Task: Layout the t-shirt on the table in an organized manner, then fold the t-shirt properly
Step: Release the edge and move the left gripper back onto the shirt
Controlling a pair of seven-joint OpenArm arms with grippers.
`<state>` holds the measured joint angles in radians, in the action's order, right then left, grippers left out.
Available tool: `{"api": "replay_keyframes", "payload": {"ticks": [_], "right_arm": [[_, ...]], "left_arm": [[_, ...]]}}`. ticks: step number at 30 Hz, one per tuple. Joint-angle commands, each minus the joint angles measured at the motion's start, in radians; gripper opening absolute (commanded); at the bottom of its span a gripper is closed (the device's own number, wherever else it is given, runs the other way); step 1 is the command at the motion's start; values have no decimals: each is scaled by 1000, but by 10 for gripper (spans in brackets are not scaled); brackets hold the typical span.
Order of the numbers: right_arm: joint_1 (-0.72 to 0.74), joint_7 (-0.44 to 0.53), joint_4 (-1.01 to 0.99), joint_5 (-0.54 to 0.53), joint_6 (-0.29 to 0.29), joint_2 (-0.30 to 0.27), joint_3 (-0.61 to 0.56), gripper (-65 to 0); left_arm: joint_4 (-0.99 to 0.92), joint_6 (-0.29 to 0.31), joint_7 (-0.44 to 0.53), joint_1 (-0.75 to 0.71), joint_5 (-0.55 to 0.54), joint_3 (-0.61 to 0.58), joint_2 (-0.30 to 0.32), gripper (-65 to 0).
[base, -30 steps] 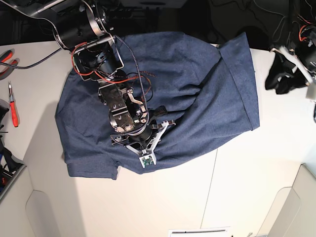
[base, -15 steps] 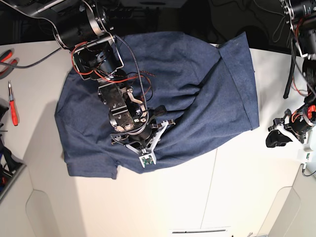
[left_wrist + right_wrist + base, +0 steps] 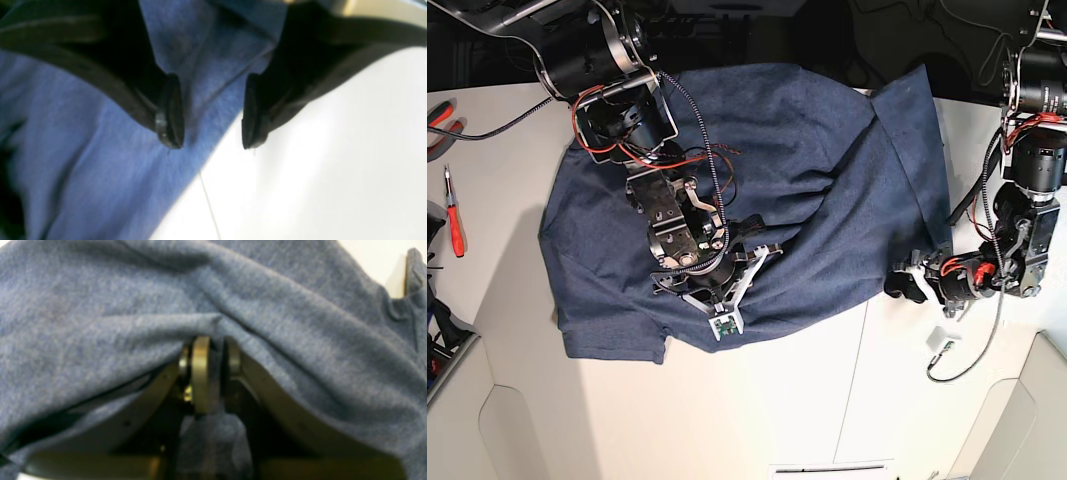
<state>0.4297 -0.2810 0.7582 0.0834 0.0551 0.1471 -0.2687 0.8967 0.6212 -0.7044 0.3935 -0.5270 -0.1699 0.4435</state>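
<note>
Where the left wrist camera looks down, the left hand (image 3: 210, 113) stands spread, its two dark fingertips (image 3: 170, 113) apart with nothing between them, poised over the edge of the t-shirt (image 3: 110, 156) where blue cloth meets the white worktop (image 3: 317, 166); a thin seam runs across the white surface.

From the right wrist camera, the right hand (image 3: 208, 373) is pressed together on a raised ridge of the t-shirt, pinching the fabric.

Seen from the base camera, the shirt lies rumpled across the worktop's far side, the right hand at its near middle, the left hand beside its hem. A red-handled screwdriver (image 3: 454, 218) lies well apart.
</note>
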Motion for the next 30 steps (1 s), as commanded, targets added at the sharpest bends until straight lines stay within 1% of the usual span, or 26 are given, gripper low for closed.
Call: {"api": "replay_keyframes", "payload": {"ticks": [1,4,7,9,11,13,16,17,19,22,23,25,28,30], "right_arm": [[16,-30,6,8,-7,3,0,-580],[16,-54,33,14,-7,3,0,-580],[16,-116,121,42,-8,3,0,-580],[15,-171,211,52,-7,3,0,-580],[15,-237,317,52,-7,3,0,-580],[15,-328,424,51,-7,3,0,-580],[15,-488,554,51,-6,3,0,-581],[14,-535,582,50,-4,3,0,-581],[0,-587,620,50,16,3,0,-581],[-56,-592,629,47,24,3,0,-588],[-83,-592,629,47,24,3,0,-601],[-146,-590,629,48,25,0,0,-625],[-232,-554,629,47,27,-13,0,-629],[-278,-525,629,48,27,-26,0,-629]], "left_arm": [[14,11,22,22,9,-16,1,-330],[14,-6,39,22,39,-61,-28,-330],[14,-8,47,22,39,-63,-52,-346],[14,-8,47,23,39,-63,-58,-405],[14,-8,48,23,39,-63,-58,-482],[14,-7,50,22,39,-61,-58,-543],[14,-8,51,23,44,-60,-58,-630],[14,-8,55,23,53,-60,-58,-650],[14,-8,71,22,74,-60,-58,-650],[14,-10,113,22,127,-60,-58,-650],[14,-26,129,23,149,-60,-58,-650],[14,-79,171,25,199,-60,-55,-650],[14,-149,225,37,257,-60,-42,-650],[14,-169,229,51,267,-60,-30,-650]]}}
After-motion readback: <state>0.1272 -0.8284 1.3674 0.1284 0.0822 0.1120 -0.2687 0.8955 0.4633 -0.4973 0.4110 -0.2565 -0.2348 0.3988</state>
